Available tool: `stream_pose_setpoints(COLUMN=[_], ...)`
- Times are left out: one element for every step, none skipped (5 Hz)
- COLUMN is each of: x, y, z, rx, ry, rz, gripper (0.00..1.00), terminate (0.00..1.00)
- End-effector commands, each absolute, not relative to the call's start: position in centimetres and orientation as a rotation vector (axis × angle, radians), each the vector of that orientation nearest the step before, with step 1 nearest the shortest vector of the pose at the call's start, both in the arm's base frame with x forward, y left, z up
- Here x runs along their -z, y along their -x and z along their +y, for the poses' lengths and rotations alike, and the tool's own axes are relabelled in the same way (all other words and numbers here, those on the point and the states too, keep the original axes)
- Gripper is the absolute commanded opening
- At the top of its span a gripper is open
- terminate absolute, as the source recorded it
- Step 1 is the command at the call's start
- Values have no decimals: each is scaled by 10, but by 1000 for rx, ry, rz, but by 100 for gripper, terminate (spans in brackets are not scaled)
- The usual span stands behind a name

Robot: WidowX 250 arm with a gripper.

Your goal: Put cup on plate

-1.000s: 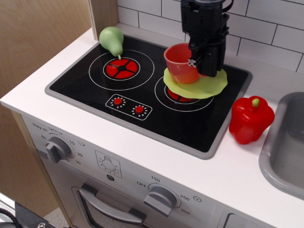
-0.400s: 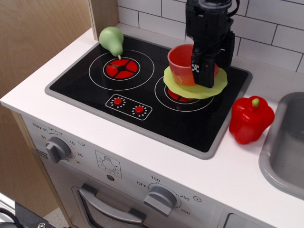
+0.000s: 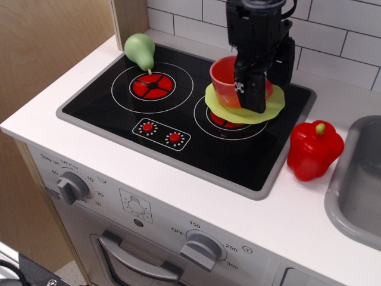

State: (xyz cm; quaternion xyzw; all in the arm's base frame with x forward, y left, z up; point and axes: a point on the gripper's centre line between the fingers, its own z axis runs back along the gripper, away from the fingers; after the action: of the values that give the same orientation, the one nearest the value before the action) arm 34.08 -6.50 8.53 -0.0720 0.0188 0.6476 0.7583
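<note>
The coral-red cup (image 3: 225, 82) stands upright on the lime-green plate (image 3: 221, 107), which lies over the right burner of the black hob (image 3: 119, 110). My black gripper (image 3: 268, 74) hangs over the cup's right side with its jaws apart. One finger (image 3: 249, 89) is in front of the cup and hides its right part and handle; the other finger (image 3: 286, 59) is behind and to the right. The gripper looks open, and I cannot tell whether the front finger still touches the cup.
A green pear (image 3: 140, 50) stands at the hob's back left. A glossy red bell pepper (image 3: 314, 150) sits on the white counter right of the hob, beside the grey sink (image 3: 357, 179). A tiled wall is close behind the arm.
The cup was tilted in the shut gripper; now it stands level on the plate. The jaws have spread apart and the gripper has shifted slightly left.
</note>
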Motion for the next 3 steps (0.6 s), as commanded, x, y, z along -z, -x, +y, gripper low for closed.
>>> stream_pose_setpoints(x=[-109, -109, -109], y=[-327, -313, -298], z=[-78, -73, -52], rx=[-1310, -1285, -1307], ry=[234, 224, 181], rz=[41, 37, 21], gripper=[100, 100, 100], terminate=[0, 0, 0])
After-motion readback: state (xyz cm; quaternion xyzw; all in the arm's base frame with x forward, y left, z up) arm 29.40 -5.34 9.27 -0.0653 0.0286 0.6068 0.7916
